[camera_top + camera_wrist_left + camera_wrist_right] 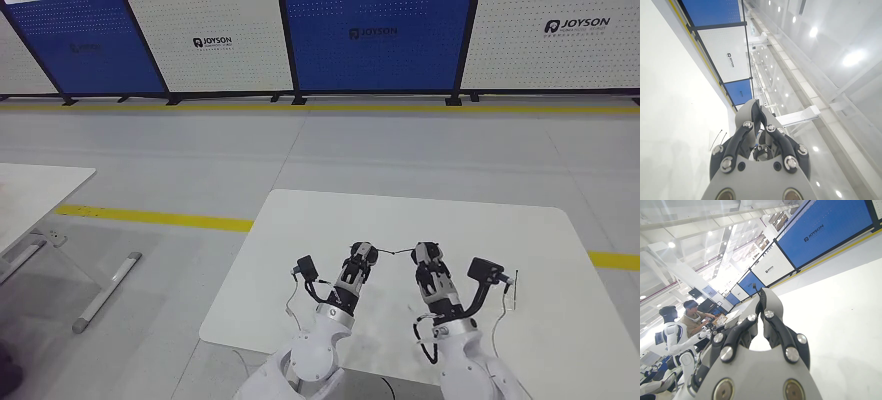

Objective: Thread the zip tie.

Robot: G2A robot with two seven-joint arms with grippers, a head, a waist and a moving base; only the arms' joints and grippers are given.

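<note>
I see the right end effector [761, 300] clamped on the zip tie [754, 285], whose head pokes out just past the closed fingertips. The left end effector [757, 111] has its pads pressed together on a second tie, whose end meets that head in the short gap between the two over the white bench [300, 230]. Two spare ties [717, 139] stand upright on it

Blue and white partition panels [380, 45] line a grey floor [200, 150] marked with yellow tape [150, 217], under round ceiling lights [813, 31].
</note>
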